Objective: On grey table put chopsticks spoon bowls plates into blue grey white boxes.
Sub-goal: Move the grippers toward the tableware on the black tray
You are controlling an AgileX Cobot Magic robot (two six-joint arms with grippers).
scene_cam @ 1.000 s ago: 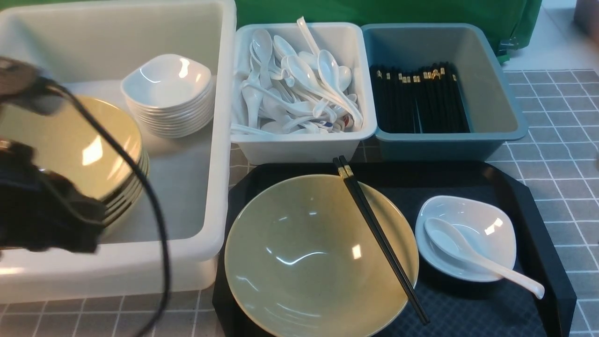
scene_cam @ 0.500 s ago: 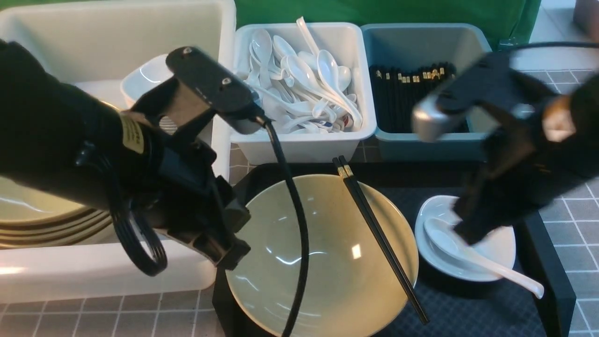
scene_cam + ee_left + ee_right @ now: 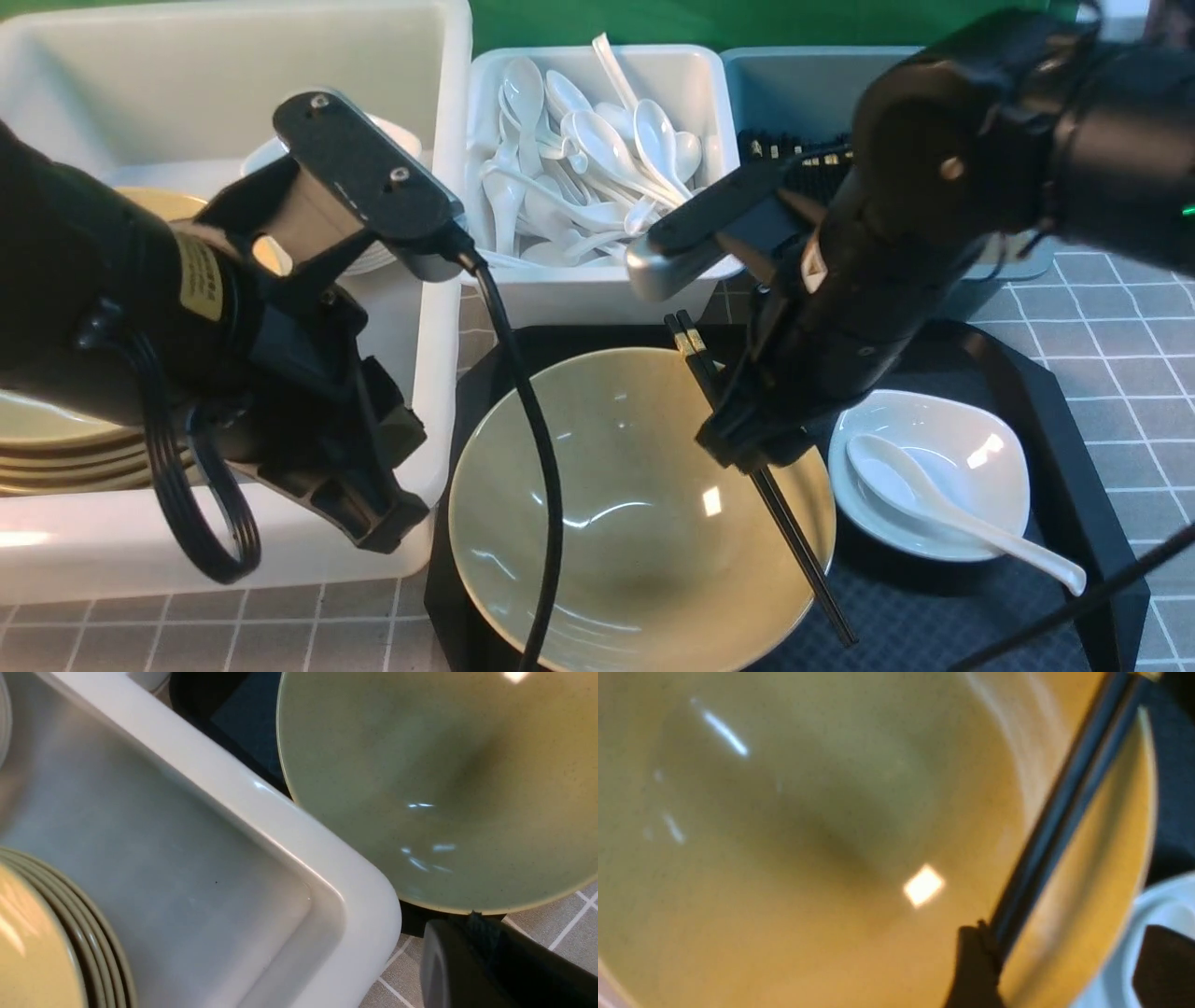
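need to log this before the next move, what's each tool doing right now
left tool: closed, nothing seen in it
right tool: open, jaws either side of the chopsticks lying across the yellow bowl, not gripping them

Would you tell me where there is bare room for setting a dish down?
Bare floor in the large white box, between the stacked bowls and its near corner; bare grey table right of the black tray. The spoon box is crowded.
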